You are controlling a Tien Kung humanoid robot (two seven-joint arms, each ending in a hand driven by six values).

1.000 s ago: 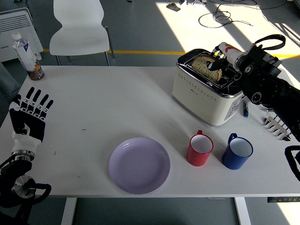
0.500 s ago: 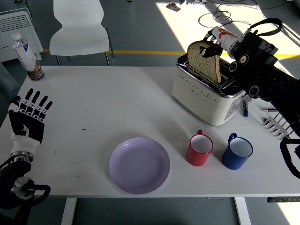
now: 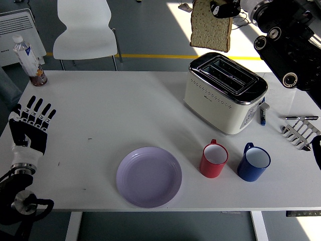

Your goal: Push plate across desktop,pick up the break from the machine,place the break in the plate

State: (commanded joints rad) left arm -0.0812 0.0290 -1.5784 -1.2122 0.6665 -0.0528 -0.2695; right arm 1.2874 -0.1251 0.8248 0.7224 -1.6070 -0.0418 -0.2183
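A slice of brown bread (image 3: 210,27) hangs in the air well above the cream toaster (image 3: 224,98), pinched at its top by my right hand (image 3: 224,8) at the picture's upper edge. The toaster's slots show nothing in them. A lilac plate (image 3: 149,176) lies near the table's front edge, left of the mugs, with nothing on it. My left hand (image 3: 31,126) hovers above the table's left edge, fingers spread flat and holding nothing.
A red mug (image 3: 214,160) and a blue mug (image 3: 254,162) stand in front of the toaster. A metal rack (image 3: 300,133) and a pen (image 3: 263,115) lie at the right. A bottle (image 3: 24,51) stands at the far left corner; a white chair (image 3: 85,30) sits behind the table.
My right hand has drawn the bread slice out of the toaster slot and lifted it up and to the left, clear of the toaster. The left hand has stayed put.
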